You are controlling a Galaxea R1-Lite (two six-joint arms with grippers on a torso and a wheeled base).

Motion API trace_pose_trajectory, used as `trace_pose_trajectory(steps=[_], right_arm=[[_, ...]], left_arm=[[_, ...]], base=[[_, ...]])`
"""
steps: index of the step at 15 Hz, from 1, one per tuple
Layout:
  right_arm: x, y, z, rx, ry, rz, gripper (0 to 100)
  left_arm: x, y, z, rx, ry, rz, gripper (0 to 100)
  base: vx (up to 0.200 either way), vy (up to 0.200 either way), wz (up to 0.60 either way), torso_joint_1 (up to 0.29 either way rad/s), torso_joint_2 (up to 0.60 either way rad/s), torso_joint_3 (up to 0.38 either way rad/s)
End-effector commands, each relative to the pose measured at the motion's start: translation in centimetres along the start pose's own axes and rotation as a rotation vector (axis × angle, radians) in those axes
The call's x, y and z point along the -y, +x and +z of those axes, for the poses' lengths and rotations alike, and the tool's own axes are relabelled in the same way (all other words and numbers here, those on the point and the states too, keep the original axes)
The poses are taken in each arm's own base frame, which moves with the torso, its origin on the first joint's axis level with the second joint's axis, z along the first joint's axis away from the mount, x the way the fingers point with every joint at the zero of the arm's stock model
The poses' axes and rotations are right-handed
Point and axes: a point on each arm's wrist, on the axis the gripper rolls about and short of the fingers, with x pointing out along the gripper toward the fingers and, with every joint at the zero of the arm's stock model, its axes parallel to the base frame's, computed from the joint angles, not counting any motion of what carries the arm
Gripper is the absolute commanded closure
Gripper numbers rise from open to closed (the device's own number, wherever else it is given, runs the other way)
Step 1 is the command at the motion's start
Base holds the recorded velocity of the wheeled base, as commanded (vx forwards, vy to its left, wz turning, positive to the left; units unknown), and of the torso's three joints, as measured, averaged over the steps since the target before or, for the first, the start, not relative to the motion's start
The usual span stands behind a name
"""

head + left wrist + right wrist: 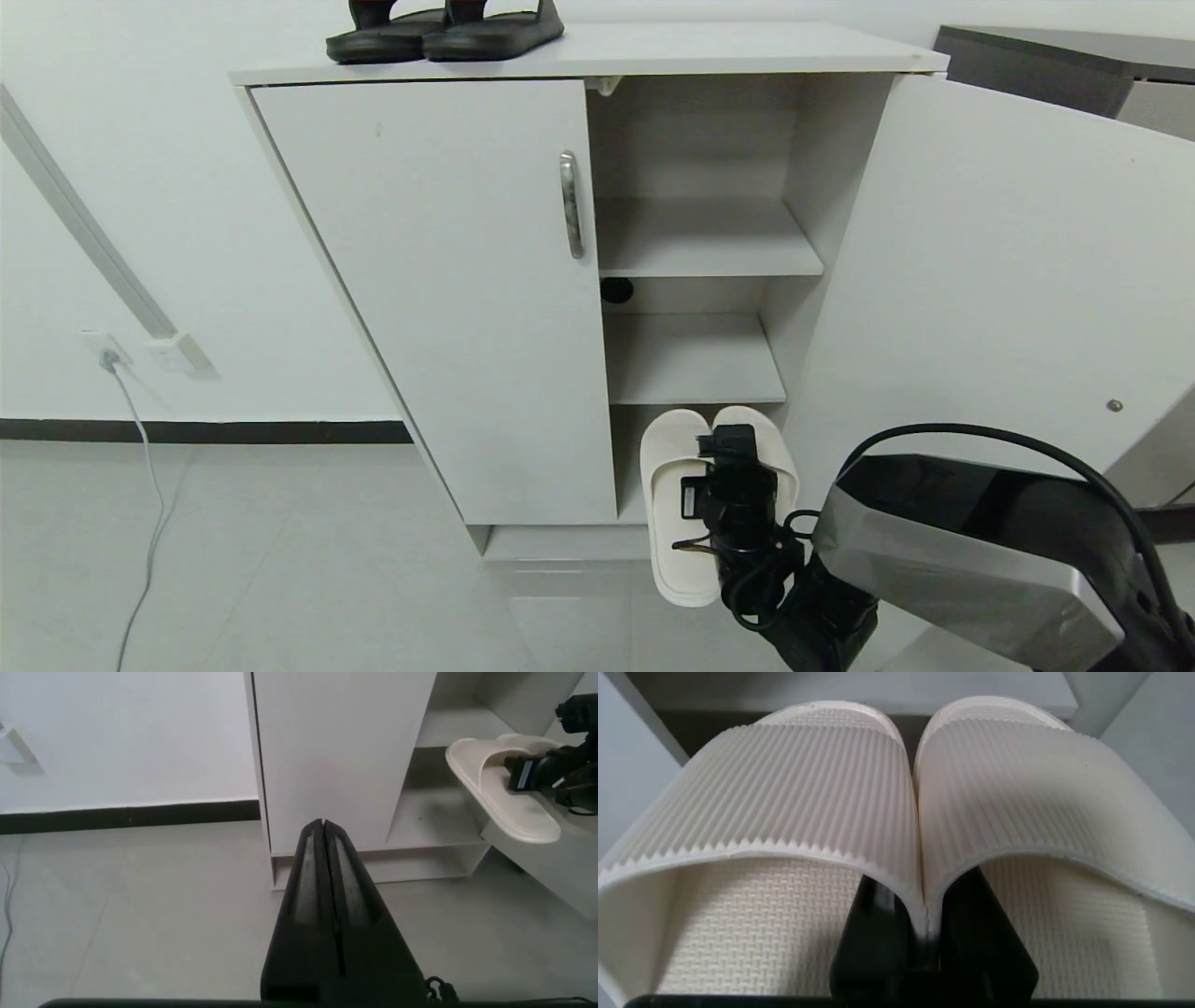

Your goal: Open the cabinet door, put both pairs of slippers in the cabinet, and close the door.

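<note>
Two pairs. White slippers (674,523) pinched at their inner straps by right gripper (735,446), just before the cabinet (448,308) lower opening. Black slippers (443,35) on cabinet top. Right door (990,280) wide open. Left gripper (322,835) jaws pressed together.

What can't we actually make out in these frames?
- Black slippers: head view, tops cut off by the upper edge.
- Dark round object: head view, partly behind the closed left door; can't identify.
- Right gripper: right wrist view, fingertips hidden under the white slippers' straps.
</note>
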Motion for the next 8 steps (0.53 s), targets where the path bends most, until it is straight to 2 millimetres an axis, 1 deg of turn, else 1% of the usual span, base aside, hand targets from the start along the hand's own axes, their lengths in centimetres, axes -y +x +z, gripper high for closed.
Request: trace_pose_trajectory(steps=[1,4,8], right_arm=[[0.12,0.17,-0.83,0.005,-0.014,-0.001,100],[0.22,0.35,-0.84,0.05,-0.026,-0.001,100],[0.2,0.37,-0.72,0.054,-0.025,-0.001,100]], left_arm=[[0.0,0.01,0.0,-0.002,0.0,-0.001,100],[0.0,0.01,0.0,-0.002,-0.002,-0.001,100],[0.0,0.01,0.0,-0.002,-0.002,-0.001,100]], base=[[0.0,0.0,0.0,0.0,0.0,0.0],[0.0,0.0,0.0,0.0,0.0,0.0],[0.2,0.0,0.0,-0.001,0.0,0.0]])
